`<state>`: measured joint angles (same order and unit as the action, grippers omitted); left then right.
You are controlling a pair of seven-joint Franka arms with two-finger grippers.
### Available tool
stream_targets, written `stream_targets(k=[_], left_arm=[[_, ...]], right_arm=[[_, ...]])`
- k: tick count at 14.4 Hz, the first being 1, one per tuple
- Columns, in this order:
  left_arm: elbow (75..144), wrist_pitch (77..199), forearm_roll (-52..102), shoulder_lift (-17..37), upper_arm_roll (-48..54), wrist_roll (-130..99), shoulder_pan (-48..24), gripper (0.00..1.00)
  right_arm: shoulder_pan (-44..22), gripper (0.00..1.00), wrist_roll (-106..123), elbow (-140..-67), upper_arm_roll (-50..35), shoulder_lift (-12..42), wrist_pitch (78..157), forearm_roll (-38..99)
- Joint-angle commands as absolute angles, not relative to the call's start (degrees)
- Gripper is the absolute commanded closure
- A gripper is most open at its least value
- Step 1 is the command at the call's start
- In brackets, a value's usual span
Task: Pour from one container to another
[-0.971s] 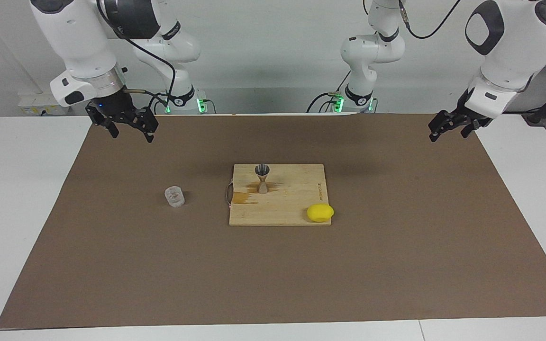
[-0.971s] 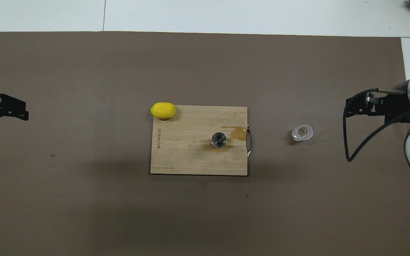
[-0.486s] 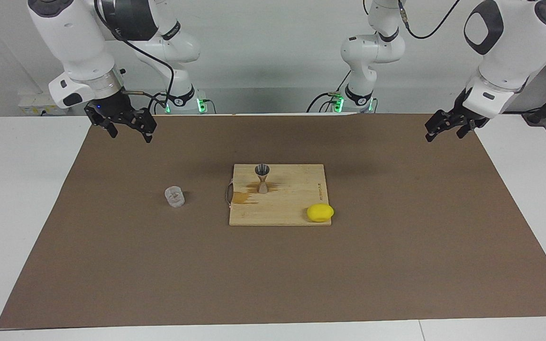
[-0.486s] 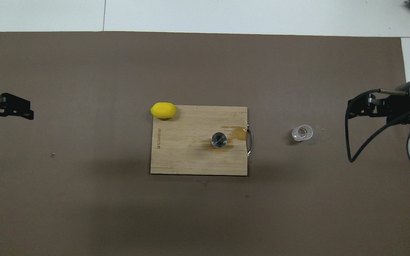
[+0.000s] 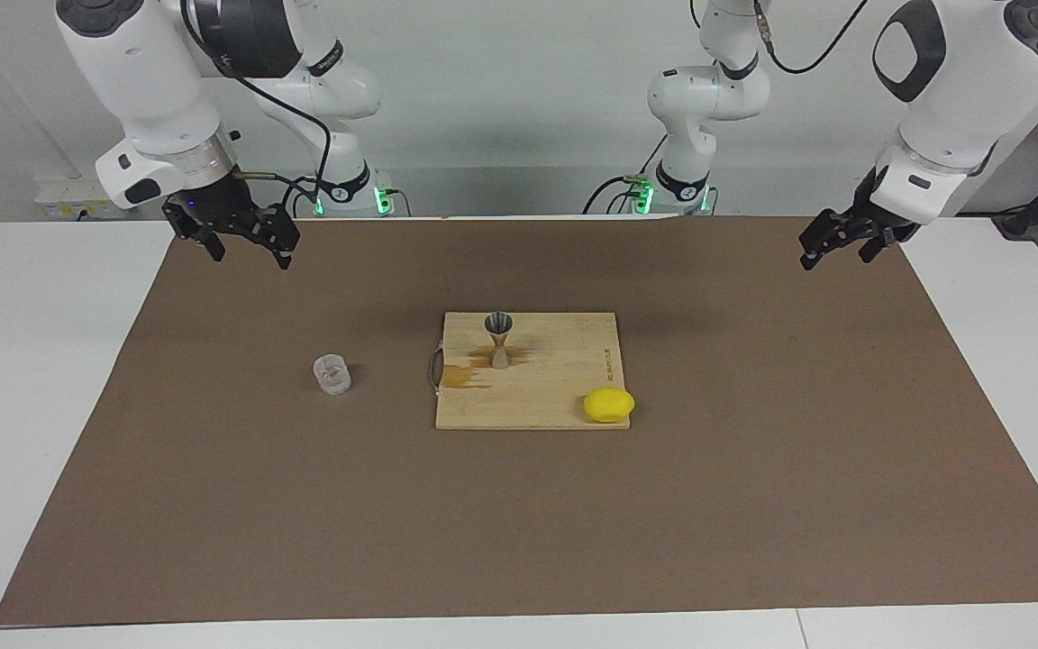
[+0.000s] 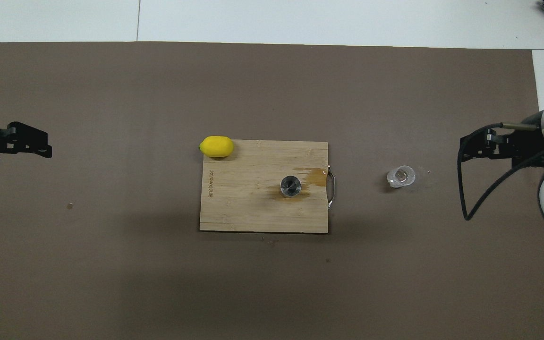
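The clear glass tumbler (image 5: 332, 374) (image 6: 400, 176) stands upright on the brown mat, beside the cutting board toward the right arm's end of the table. The grey hourglass jigger (image 5: 499, 341) (image 6: 291, 185) stands upright on the wooden board (image 5: 555, 397) (image 6: 248, 208). My right gripper (image 5: 250, 259) (image 6: 487, 151) hangs open and empty over the mat at its own end, apart from the tumbler. My left gripper (image 5: 834, 257) (image 6: 19, 153) hangs open and empty over the mat's other end.
A yellow lemon (image 5: 609, 405) (image 6: 216, 146) rests at the board's corner farthest from the robots. A brownish wet stain (image 5: 463, 377) (image 6: 318, 177) marks the board between the jigger and its metal handle (image 6: 331, 189). A black cable loops beside the right wrist.
The left gripper has drifted a little toward the middle of the table. The right gripper has barely shifted. Tumbler, jigger and lemon have stayed put.
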<state>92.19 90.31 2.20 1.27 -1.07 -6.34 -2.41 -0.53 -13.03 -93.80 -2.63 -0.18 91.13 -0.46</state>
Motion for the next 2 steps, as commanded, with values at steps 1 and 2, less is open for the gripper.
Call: stream_targets(k=[1,2], left_arm=[[92.46,90.7,2.81,0.44,-1.67,-7.12,-2.99,0.0],[92.46,90.7,2.81,0.35,-1.67,-7.12,-2.99,0.0]], right_arm=[[0.09,0.01,-11.51,-95.27,-3.08,-1.49,91.32,-0.44],[0.09,0.01,-11.51,-95.27,-3.08,-1.49,91.32,-0.44]])
